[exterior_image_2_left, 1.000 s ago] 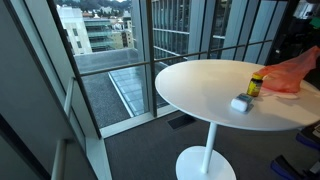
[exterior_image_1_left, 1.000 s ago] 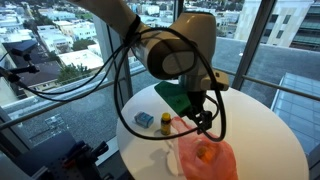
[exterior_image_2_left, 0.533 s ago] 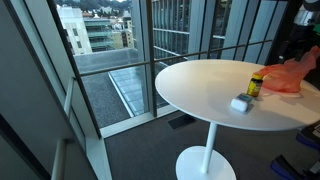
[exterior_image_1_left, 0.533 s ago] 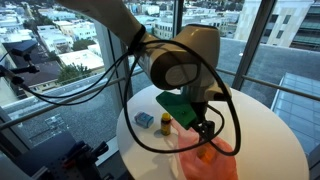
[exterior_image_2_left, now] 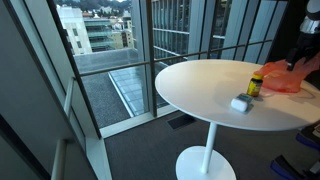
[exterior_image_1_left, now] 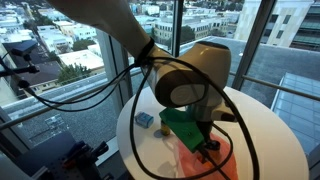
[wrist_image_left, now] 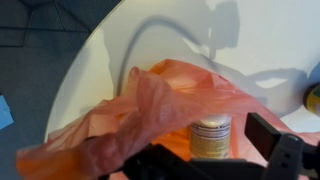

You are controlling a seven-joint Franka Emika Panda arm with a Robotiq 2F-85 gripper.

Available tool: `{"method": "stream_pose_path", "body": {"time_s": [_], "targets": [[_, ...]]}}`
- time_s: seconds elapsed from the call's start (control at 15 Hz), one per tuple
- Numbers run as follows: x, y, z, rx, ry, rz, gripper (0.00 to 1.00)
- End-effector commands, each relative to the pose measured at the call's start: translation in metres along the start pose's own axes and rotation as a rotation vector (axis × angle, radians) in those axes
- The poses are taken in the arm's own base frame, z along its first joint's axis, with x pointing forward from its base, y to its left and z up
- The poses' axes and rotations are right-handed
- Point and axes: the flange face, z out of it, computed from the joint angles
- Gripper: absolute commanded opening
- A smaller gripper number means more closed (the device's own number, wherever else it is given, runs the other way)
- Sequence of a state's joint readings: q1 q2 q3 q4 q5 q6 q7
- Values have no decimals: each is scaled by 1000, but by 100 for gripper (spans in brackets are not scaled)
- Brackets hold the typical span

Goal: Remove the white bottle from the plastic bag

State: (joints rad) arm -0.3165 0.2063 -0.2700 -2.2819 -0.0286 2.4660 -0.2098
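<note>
The white bottle (wrist_image_left: 211,135) with a printed label stands inside the open mouth of the orange plastic bag (wrist_image_left: 130,115) in the wrist view. My gripper (wrist_image_left: 212,158) is open, with one dark finger on each side of the bottle, not touching it. In an exterior view the gripper (exterior_image_1_left: 207,148) is low over the bag (exterior_image_1_left: 225,162) on the round white table (exterior_image_1_left: 265,125). The bag also shows in an exterior view (exterior_image_2_left: 285,78) at the table's far right; the bottle is hidden there.
A small dark bottle with a yellow cap (exterior_image_2_left: 256,84) stands next to the bag. A small white and blue box (exterior_image_2_left: 240,103) lies near the table edge and also shows in an exterior view (exterior_image_1_left: 145,120). Glass walls surround the table.
The arm has come down and forward over the bag. The gripper is now lower at the bag's mouth, and the arm partly hides the dark bottle in one exterior view.
</note>
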Motion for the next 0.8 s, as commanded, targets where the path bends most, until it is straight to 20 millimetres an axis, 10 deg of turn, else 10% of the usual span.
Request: {"method": "stream_pose_path", "body": {"time_s": [0.0,0.73], "targets": [[4,9,10,-16,9,2,100],[28,-2,37,-54,67,90,100]]}}
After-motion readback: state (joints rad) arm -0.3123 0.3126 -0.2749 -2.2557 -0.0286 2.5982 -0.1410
